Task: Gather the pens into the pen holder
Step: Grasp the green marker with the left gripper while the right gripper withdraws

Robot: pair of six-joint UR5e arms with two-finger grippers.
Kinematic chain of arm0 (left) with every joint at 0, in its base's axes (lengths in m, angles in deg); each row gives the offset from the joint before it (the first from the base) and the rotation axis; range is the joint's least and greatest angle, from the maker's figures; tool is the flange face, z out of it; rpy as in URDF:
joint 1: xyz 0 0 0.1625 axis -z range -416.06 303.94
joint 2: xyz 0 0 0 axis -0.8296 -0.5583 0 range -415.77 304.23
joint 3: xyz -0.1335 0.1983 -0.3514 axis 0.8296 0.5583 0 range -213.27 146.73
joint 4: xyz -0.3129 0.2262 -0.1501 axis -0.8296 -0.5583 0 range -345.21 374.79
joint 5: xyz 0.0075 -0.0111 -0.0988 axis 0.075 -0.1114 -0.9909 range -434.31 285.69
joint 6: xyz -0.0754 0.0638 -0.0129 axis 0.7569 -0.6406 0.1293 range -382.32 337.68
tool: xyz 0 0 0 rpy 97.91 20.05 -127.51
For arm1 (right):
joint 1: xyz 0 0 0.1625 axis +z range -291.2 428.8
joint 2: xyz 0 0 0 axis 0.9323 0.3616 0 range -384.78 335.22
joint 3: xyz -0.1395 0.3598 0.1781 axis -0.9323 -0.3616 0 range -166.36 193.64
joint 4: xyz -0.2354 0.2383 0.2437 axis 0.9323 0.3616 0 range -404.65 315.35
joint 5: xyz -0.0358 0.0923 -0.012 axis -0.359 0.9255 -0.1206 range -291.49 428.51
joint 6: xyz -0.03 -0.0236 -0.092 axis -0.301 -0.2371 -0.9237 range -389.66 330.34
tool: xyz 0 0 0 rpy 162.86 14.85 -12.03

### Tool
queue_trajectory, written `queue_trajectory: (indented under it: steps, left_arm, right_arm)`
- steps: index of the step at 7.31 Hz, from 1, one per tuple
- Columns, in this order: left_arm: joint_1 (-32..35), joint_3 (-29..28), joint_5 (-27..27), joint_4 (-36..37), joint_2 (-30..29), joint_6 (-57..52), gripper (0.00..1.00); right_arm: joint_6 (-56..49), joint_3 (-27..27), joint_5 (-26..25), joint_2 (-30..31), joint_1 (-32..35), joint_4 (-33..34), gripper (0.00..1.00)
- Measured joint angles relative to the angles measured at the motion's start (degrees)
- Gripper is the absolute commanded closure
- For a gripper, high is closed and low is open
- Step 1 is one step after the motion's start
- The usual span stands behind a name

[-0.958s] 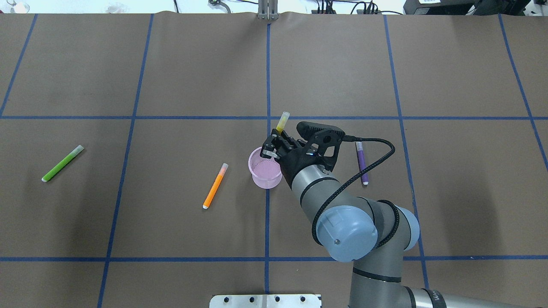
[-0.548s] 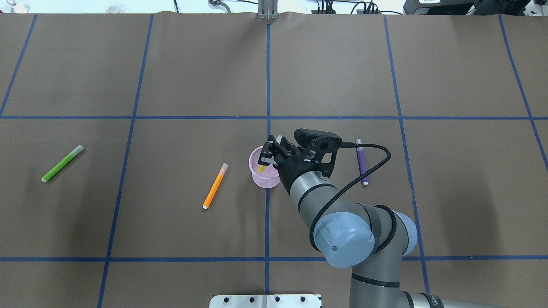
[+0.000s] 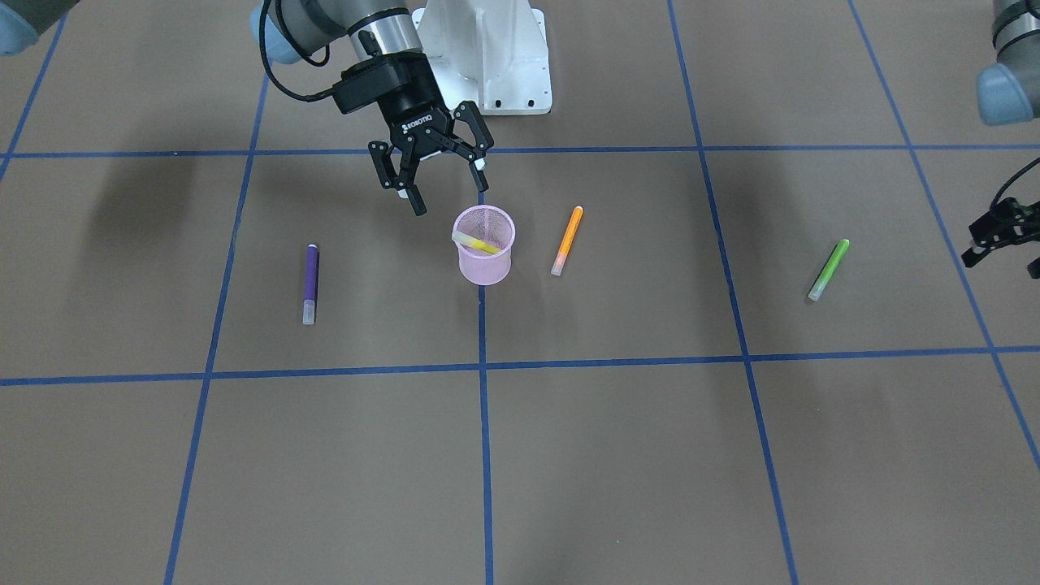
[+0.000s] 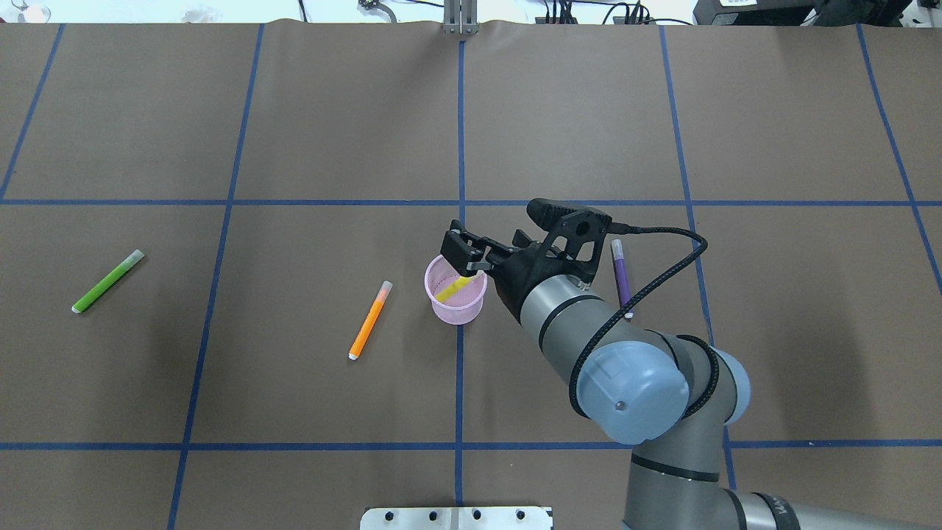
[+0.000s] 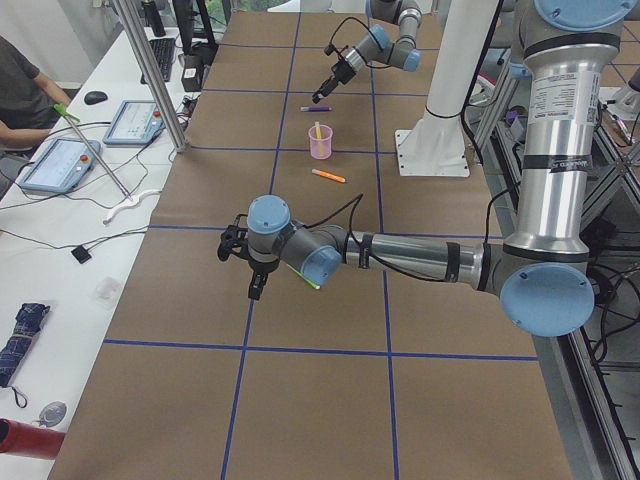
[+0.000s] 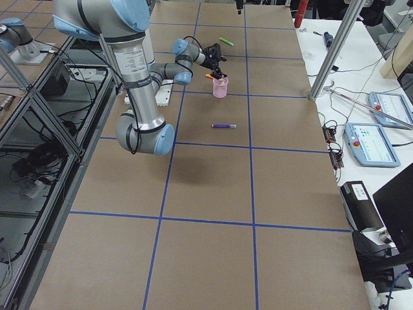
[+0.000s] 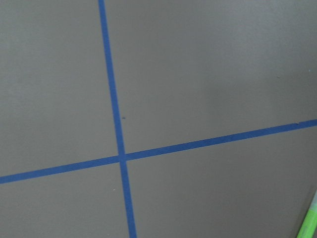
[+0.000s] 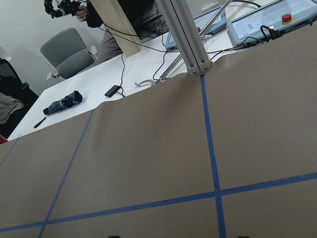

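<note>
The pink mesh pen holder (image 3: 484,264) stands upright near the table's middle, also in the overhead view (image 4: 458,311). A yellow pen (image 3: 478,243) leans inside it (image 4: 452,287). My right gripper (image 3: 445,184) is open and empty, just above the holder's rim on the right side. An orange pen (image 4: 369,320) lies left of the holder, a purple pen (image 4: 622,280) right of it beside my right arm, and a green pen (image 4: 108,281) far left. My left gripper (image 3: 1001,266) looks open and empty, hovering beside the green pen (image 3: 829,270).
Blue tape lines grid the brown table (image 4: 294,110). The white robot base (image 3: 487,57) stands at the robot's edge. A metal post (image 5: 150,100) and a desk with tablets (image 5: 60,160) line the far side.
My right gripper lowered the yellow pen into the pen holder, opened and let it go. The pen now leans inside and the gripper has lifted slightly off it.
</note>
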Motion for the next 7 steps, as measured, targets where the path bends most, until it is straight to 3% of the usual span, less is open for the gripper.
queue_trajectory:
  steps: [2,4,5,7]
  left_arm:
    - [-9.75,0.97,3.21,1.72,-1.39,0.48,0.12]
    - [-13.70,1.46,5.00,7.56,-1.82,-9.70,0.17]
    - [-14.33,1.53,6.05,10.42,-2.21,-15.67,0.17]
    - [-16.42,1.57,9.93,17.53,-4.97,-25.23,0.23]
  right_arm:
    - [-1.71,1.81,14.11,6.77,8.77,-0.43,0.00]
    - [-7.94,2.15,26.72,12.27,17.65,-0.83,0.00]
    - [-10.33,2.16,30.79,14.43,20.47,-1.00,0.00]
    - [-12.48,1.90,33.89,17.20,22.48,-2.34,0.00]
